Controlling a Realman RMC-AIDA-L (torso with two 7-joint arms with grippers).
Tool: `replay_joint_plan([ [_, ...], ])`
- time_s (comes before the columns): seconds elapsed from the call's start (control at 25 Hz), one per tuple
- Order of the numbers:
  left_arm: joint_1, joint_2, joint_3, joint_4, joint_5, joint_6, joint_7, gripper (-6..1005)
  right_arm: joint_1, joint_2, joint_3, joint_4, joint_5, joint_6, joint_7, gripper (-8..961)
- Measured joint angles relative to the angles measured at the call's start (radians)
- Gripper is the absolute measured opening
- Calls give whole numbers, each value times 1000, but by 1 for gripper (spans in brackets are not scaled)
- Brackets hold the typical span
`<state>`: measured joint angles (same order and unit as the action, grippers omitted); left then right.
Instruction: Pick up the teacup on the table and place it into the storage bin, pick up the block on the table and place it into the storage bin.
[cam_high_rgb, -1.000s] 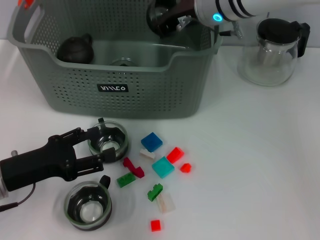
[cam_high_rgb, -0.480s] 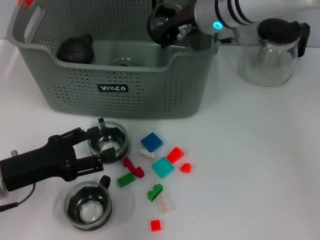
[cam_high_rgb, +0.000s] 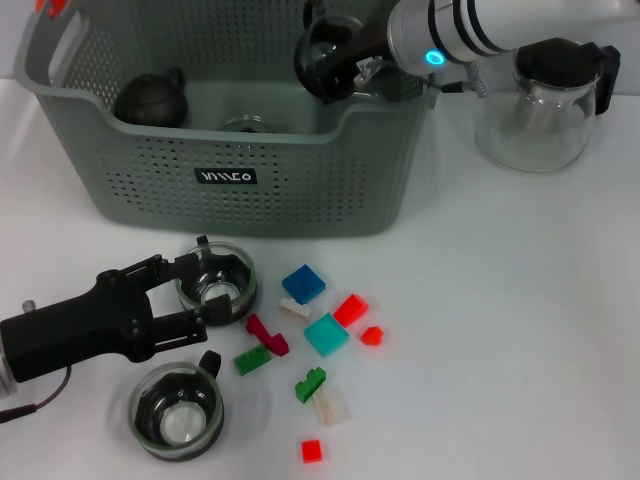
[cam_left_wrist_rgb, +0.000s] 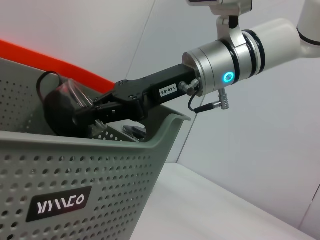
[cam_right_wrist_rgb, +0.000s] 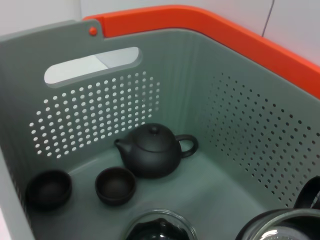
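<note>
Right claw (cam_high_rgb: 335, 70) grips a teacup (cam_high_rgb: 325, 45) above the storage bin (cam_high_rgb: 230, 175)

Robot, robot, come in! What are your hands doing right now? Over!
Right gripper shut on glass teacup, over storage bin. Left gripper open above second teacup on table. Blocks untouched. Nothing blocking.

glass pitcher (cam_high_rgb: 548, 100) w/ black lid, upright, on table (cam_high_rgb: 520, 300) | black teapot (cam_right_wrist_rgb: 152, 150) + 2 dark cups (cam_right_wrist_rgb: 115, 185)
</note>
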<state>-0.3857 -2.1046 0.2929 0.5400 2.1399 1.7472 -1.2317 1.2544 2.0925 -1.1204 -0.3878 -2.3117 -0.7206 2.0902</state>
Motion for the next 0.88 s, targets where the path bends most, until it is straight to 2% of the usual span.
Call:
replay_joint_plan([
  [0.32,-6,0,0,0,0,0,-1,855,-3,-6,-11,-24,-12,7,46,176],
  [0.48,-7,0,0,0,0,0,-4,850,-45,-8,10,-119,14,-32,55,204],
  [0.52,-7,0,0,0,0,0,-4,849,-69,-8,23,-165,35,-54,52,283],
  [0.6,-7,0,0,0,0,0,-4,847,-133,-7,51,-263,122,-102,26,440],
  [0.68,-7,0,0,0,0,0,-4,845,-207,-7,77,-339,271,-154,-43,502],
  [0.8,-7,0,-1,0,0,-1,-5,841,-315,-15,107,-365,537,-268,-226,594],
  [0.88,-8,1,-8,0,0,-1,-7,839,-388,-22,120,-356,697,-383,-366,594],
])
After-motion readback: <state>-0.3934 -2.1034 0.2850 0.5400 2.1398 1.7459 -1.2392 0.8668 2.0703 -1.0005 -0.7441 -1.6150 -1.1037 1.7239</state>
